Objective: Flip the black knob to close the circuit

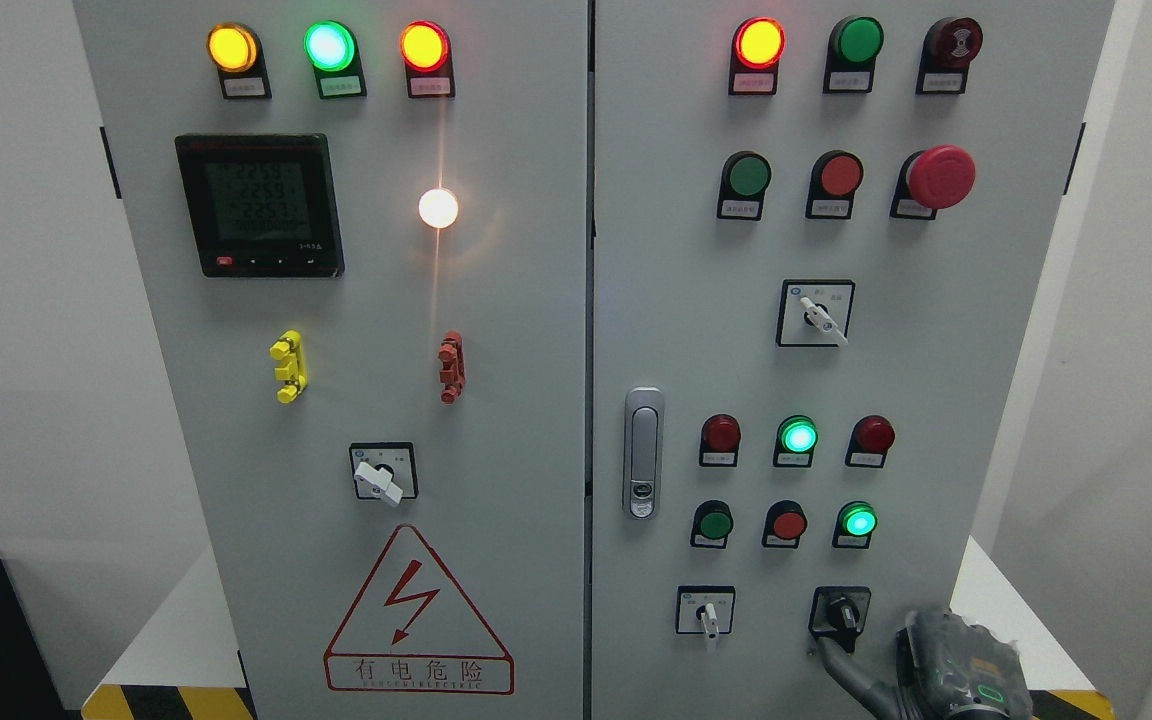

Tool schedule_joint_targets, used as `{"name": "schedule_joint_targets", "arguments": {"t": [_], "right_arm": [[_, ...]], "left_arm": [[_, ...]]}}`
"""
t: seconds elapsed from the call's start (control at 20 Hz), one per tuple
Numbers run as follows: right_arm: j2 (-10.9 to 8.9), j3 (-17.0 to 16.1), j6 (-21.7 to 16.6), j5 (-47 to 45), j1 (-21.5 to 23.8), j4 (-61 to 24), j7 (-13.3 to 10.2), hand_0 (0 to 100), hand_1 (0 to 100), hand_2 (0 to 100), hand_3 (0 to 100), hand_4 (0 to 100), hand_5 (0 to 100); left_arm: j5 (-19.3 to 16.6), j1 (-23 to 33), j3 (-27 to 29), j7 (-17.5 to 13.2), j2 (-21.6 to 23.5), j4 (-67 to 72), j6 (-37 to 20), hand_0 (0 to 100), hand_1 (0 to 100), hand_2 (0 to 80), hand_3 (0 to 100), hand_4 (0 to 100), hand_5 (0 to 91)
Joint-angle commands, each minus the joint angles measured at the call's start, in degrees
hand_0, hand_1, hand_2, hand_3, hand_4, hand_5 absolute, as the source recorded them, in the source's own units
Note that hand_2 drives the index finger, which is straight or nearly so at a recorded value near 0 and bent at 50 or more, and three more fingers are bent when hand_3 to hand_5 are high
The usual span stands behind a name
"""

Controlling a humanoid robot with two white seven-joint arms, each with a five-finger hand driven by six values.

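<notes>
Reaching in at 5 o'clock, right hand (841,655) has a finger at the black knob (841,612) on the cabinet (536,400); grip state can't tell, hand cut off by frame edge. White switch (706,612) at 9 o'clock of knob, lit green lamp (857,521) at 12.

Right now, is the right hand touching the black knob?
Cannot tell. In the head view a finger of the right hand reaches up to just under the black knob, but the angle doesn't show plainly whether its tip meets the handle.
</notes>
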Motion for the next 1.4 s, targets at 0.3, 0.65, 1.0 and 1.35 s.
{"name": "schedule_joint_targets", "arguments": {"t": [0.3, 0.65, 1.0, 1.35], "right_arm": [[-0.17, -1.4, 0.0, -0.5, -0.1, -0.3, 0.0, 0, 5, 89, 100, 95, 95], [-0.17, -1.5, 0.0, -0.5, -0.4, -0.4, -0.1, 0, 5, 89, 100, 95, 95], [-0.17, -1.6, 0.0, -0.5, -0.5, -0.5, -0.1, 0, 5, 89, 100, 95, 95], [-0.88, -2.9, -0.2, -0.6, -0.5, -0.3, -0.1, 0, 5, 89, 100, 95, 95]], "left_arm": [[0.0, 0.0, 0.0, 0.0, 0.0, 0.0, 0.0, 12, 56, 0.0, 0, 0, 0.0], [0.0, 0.0, 0.0, 0.0, 0.0, 0.0, 0.0, 12, 56, 0.0, 0, 0, 0.0], [0.0, 0.0, 0.0, 0.0, 0.0, 0.0, 0.0, 12, 56, 0.0, 0, 0, 0.0], [0.0, 0.0, 0.0, 0.0, 0.0, 0.0, 0.0, 12, 56, 0.0, 0, 0, 0.0]]}}
